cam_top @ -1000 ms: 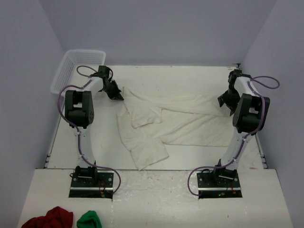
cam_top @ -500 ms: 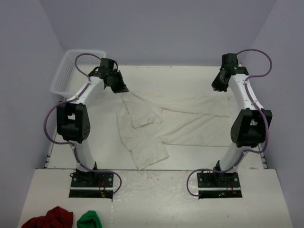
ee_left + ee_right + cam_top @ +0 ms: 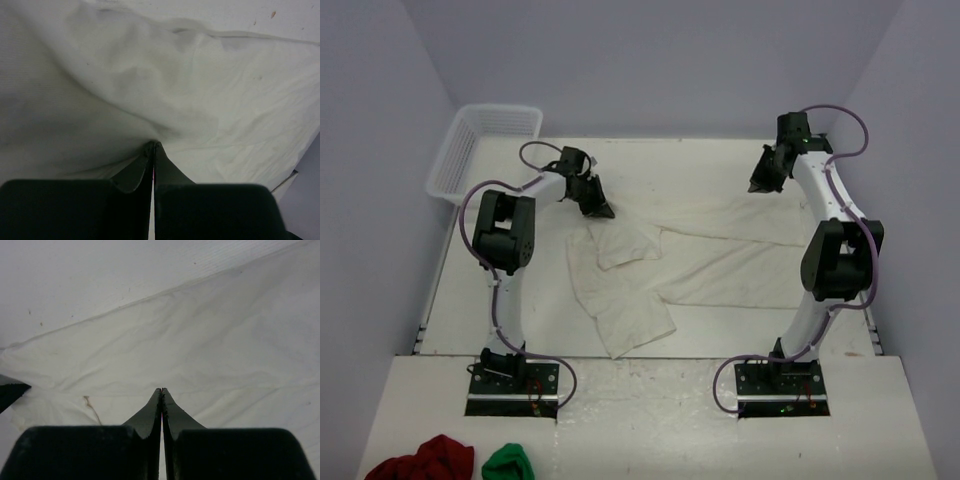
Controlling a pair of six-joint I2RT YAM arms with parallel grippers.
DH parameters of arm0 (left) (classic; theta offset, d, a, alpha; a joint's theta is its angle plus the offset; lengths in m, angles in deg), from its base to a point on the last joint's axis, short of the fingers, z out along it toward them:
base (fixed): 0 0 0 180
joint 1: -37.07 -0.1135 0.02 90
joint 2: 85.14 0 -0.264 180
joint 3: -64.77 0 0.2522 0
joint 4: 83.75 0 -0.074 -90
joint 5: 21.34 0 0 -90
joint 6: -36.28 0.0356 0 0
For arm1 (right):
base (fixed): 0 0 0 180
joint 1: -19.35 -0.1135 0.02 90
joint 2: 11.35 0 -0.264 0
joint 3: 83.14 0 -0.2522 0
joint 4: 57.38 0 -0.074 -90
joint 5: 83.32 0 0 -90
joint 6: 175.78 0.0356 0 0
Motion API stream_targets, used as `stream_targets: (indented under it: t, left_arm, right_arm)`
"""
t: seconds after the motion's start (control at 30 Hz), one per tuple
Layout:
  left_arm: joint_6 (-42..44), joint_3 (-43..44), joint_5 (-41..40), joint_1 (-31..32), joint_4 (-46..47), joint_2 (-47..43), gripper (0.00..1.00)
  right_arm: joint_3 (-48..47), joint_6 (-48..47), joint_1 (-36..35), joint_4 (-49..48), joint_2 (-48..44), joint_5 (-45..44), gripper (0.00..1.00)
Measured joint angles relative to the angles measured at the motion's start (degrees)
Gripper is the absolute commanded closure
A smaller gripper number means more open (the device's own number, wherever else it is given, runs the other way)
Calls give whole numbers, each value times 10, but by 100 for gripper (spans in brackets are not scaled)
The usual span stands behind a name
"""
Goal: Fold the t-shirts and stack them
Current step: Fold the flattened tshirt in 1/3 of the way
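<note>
- Because its two fingers are pressed fully together and creases of off-white cloth run straight into their tips, the left hand [image 3: 152, 146] appears to have a fold of the t-shirts [image 3: 720, 262] pinched between them.
- From that pinch the cloth slopes away beneath the left hand and off toward the right hand's side. A bunched, doubled part lies on the side of the left hand nearer its own base.
- The right hand [image 3: 161, 391] is also closed tight, tips meeting, and sits over the cloth close to the cloth's far edge.
- No fold shows gathered at the right hand's tips, so I cannot tell whether it has caught any cloth.
- Between the two hands the cloth lies spread on the surface [image 3: 700, 160], with its long axis running from one hand to the other.
- Each hand stands at one end of the cloth's far edge, and nearly all the cloth lies on the base side of both hands.
- I judge that the coming move turns on this shared edge: drawn toward the bases, it would fold the cloth across its short way.
- The left hand is nearer the bunched part, and the right hand is nearer the flat stretch.
- Whether the spread is one shirt or two overlapping I cannot tell.
</note>
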Motion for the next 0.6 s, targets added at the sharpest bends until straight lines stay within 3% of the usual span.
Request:
stream_targets:
  t: [0.33, 0.6]
  left_arm:
    - [3, 24, -4, -8, -20, 16, 100]
    - [5, 26, -10, -50, -43, 16, 100]
  right_arm:
    - [1, -5, 0, 13, -21, 5, 100]
    - [-2, -6, 0, 42, -26, 4, 100]
